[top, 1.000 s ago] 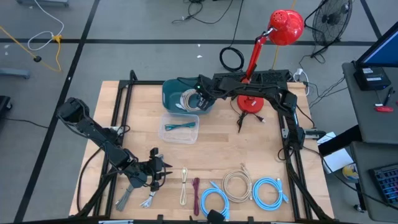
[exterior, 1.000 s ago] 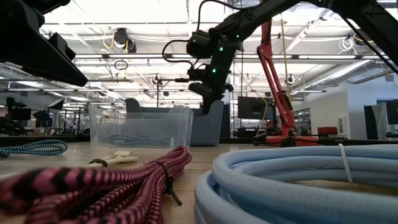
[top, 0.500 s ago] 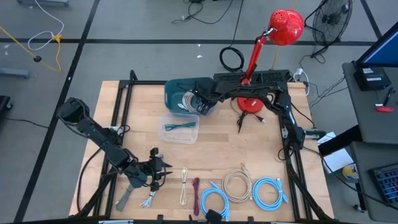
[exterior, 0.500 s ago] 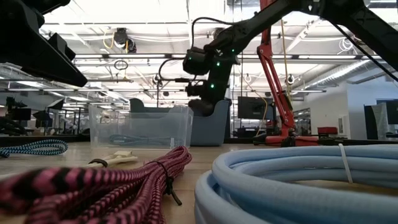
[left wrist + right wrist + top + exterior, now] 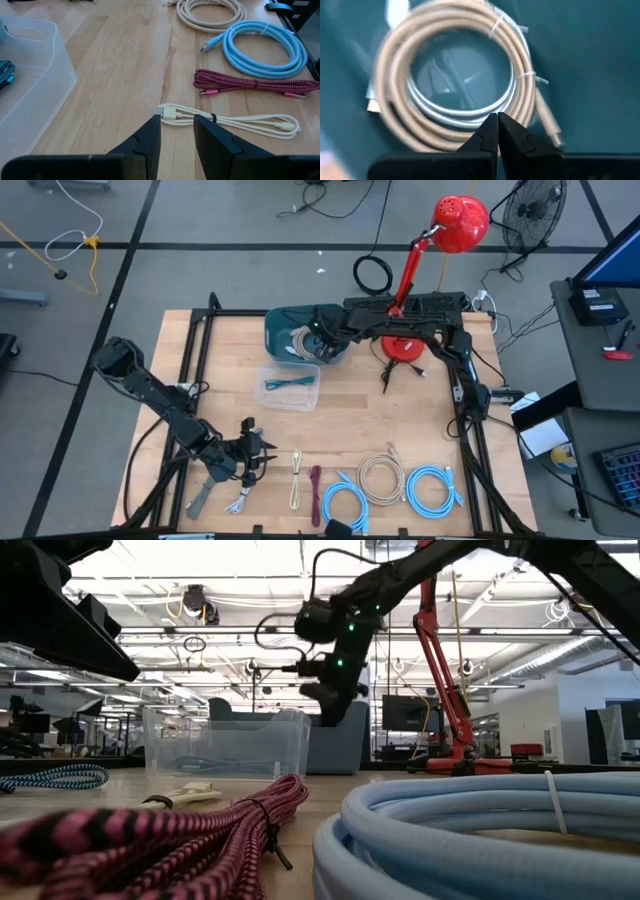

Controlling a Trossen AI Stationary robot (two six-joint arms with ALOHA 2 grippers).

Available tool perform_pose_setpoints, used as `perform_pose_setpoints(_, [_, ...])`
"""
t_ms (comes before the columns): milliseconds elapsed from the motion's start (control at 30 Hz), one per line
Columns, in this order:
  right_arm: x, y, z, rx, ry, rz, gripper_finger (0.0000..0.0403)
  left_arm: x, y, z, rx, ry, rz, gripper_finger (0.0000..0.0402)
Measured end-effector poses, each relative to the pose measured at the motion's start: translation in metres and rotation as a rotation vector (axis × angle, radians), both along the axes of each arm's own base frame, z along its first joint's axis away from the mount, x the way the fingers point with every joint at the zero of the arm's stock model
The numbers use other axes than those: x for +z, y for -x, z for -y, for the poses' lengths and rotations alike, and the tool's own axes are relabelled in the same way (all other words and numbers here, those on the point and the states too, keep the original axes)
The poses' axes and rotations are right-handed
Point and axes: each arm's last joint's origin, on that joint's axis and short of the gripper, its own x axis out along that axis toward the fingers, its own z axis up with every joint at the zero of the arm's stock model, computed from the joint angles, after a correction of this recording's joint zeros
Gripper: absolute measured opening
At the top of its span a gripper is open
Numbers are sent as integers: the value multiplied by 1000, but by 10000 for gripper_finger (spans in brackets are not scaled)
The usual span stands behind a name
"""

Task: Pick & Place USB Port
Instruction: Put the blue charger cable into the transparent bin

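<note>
The right gripper [image 5: 497, 131] hangs over the teal bin [image 5: 281, 328] with its fingers pressed together and holds nothing; a beige coil [image 5: 455, 85] lies in the bin. The left gripper [image 5: 176, 131], fingers spread, is low over the table [image 5: 400, 420] at the white cable [image 5: 225, 120].
</note>
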Motion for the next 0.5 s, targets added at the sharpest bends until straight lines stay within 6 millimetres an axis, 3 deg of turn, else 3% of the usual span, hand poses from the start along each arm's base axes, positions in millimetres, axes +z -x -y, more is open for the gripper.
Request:
perform_pose_setpoints(267, [52,3,-23,68,68,140,0,0,0,0,-7,4,-4,120])
perform_pose_setpoints(500, [116,19,-75,219,84,284,0,0,0,0,-12,7,-8,120])
